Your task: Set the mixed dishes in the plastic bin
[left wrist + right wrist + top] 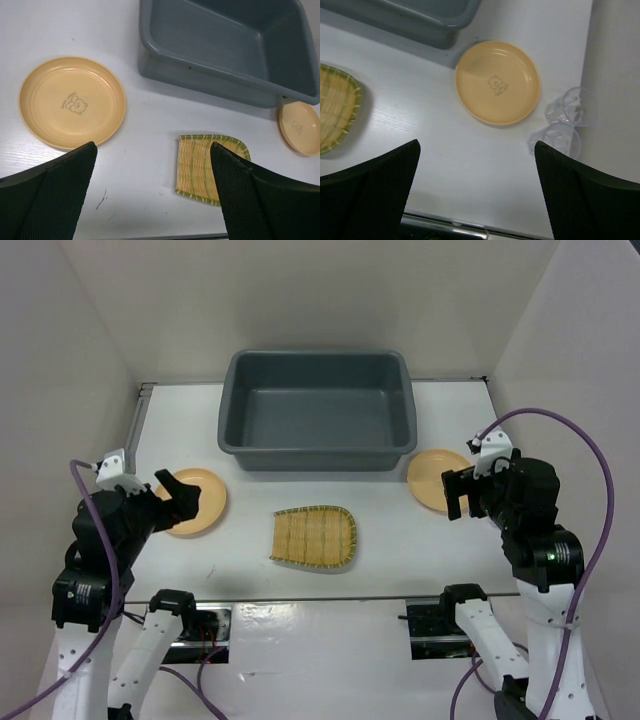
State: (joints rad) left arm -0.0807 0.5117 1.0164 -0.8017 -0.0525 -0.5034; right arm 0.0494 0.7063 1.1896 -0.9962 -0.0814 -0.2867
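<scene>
The dark grey plastic bin (318,452) stands empty at the back centre. One yellow-orange plate (200,510) lies left of it, with my open, empty left gripper (183,498) hovering over its near edge. A second plate (432,478) lies right of the bin, beside my open, empty right gripper (458,496). The yellow woven tray with a green rim (314,537) lies in the front centre. Two small clear glasses (577,107) (560,141) stand right of the right plate (497,82); the right arm hides them in the top view.
White walls close in the table on the left, back and right. The glasses stand close to the right wall. The table's front edge (445,225) runs between the tray and the arm bases. The left wrist view shows the left plate (72,102), tray (205,167) and bin (200,75).
</scene>
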